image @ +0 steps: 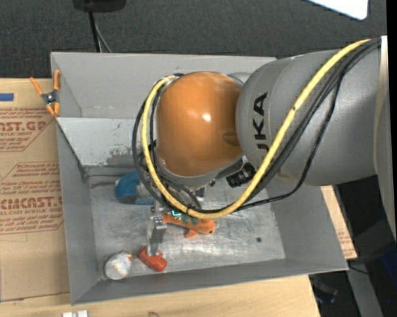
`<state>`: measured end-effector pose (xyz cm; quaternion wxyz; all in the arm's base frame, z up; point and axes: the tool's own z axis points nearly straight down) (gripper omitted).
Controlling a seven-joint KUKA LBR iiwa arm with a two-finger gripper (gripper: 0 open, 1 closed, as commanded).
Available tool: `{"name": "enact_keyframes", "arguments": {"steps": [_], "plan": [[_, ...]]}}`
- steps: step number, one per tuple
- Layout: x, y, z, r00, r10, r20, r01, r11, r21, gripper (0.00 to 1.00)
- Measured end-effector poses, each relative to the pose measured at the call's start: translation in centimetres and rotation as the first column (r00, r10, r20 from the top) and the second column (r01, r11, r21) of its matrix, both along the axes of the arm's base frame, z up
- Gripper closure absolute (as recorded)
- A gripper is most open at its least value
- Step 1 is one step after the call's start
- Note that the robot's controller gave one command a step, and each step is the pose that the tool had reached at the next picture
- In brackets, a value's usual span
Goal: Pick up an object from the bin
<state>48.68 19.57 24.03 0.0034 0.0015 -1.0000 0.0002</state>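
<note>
My gripper (153, 240) comes down under the orange dome into the front left part of the bin. Its tip is right above a small red object (153, 259) near the front wall, and seems to touch that object's top edge. Just left of the red object lies a crumpled white and silver lump (118, 266) in the front left corner. An orange object (200, 228) lies on the floor just right of the gripper, partly under the wrist. A blue object (129, 188) sits behind the gripper by the left wall, its right side hidden by the arm.
The arm and its dome cover the middle and back of the bin. Bare bin floor shows to the right of the orange object, up to the right wall.
</note>
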Motion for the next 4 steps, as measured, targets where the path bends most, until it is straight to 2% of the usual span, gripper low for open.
{"name": "enact_keyframes", "arguments": {"steps": [1,2,3,4], "plan": [[0.2,-0.1,0.4,1.0,-0.002,0.008,0.002,1.0,0.002,0.0],[0.4,-0.8,-1.3,0.997,0.078,0.015,-0.078,0.997,0.004,0.0],[0.7,-2.8,-8.2,0.982,0.189,0.012,-0.189,0.982,0.001,0.0],[0.6,-4.2,-15.4,0.802,0.597,0.016,-0.597,0.802,0.001,1.0]]}}
